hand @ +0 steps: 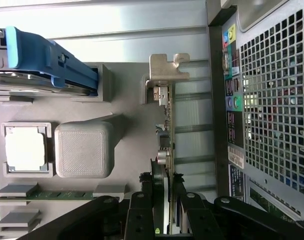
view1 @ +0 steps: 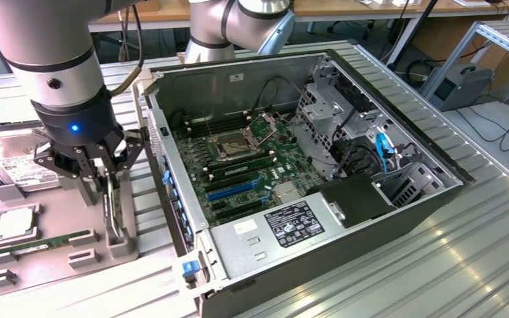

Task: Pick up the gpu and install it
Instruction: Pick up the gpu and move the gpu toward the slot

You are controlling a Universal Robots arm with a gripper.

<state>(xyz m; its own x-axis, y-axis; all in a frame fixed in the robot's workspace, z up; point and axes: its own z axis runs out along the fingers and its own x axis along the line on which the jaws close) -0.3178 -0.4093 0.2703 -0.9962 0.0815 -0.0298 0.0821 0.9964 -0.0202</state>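
An open computer case [view1: 236, 73] lies on the slatted bench [view1: 476, 265], its motherboard [view1: 246, 172] and power supply [view1: 281, 228] exposed. Beside it, at the exterior view's left, a grey tray [view1: 56, 270] carries a hard drive [view1: 11, 165], a processor [view1: 14, 225] and a green memory stick [view1: 38, 244].

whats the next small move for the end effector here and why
Probably a short, straight lift: the end effector sits down over the gpu, which stands on edge in its grey holder, with the computer case close beside it, so a sideways pull might bind or bump.
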